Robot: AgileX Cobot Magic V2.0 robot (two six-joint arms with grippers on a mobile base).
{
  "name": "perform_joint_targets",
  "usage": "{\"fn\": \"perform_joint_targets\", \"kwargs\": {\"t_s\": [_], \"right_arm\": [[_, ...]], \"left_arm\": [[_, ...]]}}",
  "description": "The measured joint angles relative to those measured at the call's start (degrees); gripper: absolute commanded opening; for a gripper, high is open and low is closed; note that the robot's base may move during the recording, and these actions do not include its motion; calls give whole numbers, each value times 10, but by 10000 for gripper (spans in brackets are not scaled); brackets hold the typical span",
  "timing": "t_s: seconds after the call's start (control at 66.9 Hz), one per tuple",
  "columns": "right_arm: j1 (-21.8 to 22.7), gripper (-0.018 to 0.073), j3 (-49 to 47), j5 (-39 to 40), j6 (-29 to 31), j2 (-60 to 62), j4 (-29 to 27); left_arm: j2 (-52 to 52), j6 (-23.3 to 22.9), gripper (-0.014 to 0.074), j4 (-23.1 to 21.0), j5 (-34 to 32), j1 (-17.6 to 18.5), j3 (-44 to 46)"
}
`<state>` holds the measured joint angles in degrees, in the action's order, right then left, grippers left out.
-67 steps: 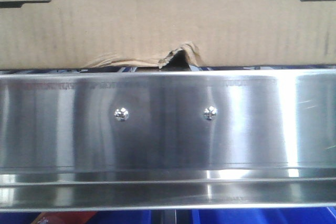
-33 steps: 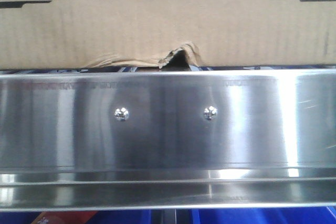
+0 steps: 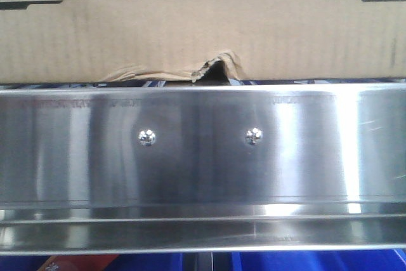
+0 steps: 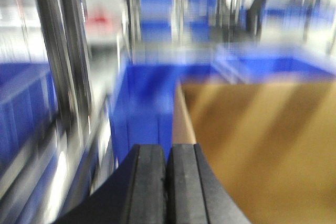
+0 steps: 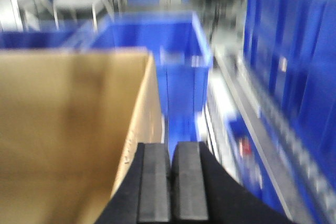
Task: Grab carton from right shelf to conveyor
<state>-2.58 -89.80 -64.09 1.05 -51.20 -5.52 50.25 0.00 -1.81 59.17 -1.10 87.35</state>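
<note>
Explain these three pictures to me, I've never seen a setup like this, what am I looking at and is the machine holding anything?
This is a two-armed robot on a mobile base. The front camera faces a steel shelf rail with two screw heads; the brown carton sits above it, torn at its bottom edge. The other two pictures come from wrist cameras. The left gripper, black pads shut together, is beside the carton's left side; the right gripper, also shut, beside its right side. Neither holds anything. Blue bins stand behind. Both wrist views are blurred, so I cannot tell whether either gripper touches the carton.
</note>
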Motion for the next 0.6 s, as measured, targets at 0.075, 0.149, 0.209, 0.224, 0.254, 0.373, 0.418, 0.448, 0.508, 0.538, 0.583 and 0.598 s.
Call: {"fn": "perform_joint_targets", "kwargs": {"t_s": [0.075, 0.149, 0.209, 0.224, 0.254, 0.373, 0.418, 0.448, 0.508, 0.538, 0.583, 0.598], "right_arm": [[0, -70, -39, -45, 0, -41, -5], [0, -71, -76, -58, 0, -75, -17], [0, -71, -100, -62, 0, -101, -30], [0, -71, -106, -62, 0, -105, -33], [0, -71, -113, -62, 0, -113, -36], [0, -71, -119, -65, 0, -127, -41], [0, -71, -119, -66, 0, -131, -41], [0, -71, -119, -66, 0, -134, -41], [0, -71, -119, -66, 0, -137, -41], [0, -71, -119, -66, 0, -139, -41], [0, -71, -119, -66, 0, -141, -41], [0, -71, -119, -66, 0, -140, -41]], "left_arm": [[37, 0, -16, -22, 44, 0, 32], [70, 0, -16, -47, 69, 0, 59], [97, 0, -16, -65, 88, 0, 87], [102, 0, -16, -67, 91, 0, 92], [113, 0, -16, -71, 98, 0, 104], [144, 0, -16, -76, 107, 0, 136], [154, 0, -16, -77, 107, 0, 140], [161, 0, -16, -77, 108, 0, 143], [170, 0, -16, -77, 111, 0, 143], [174, 0, -16, -77, 112, 0, 143], [179, 0, -16, -77, 112, 0, 143], [179, 0, -16, -77, 112, 0, 143]]}}
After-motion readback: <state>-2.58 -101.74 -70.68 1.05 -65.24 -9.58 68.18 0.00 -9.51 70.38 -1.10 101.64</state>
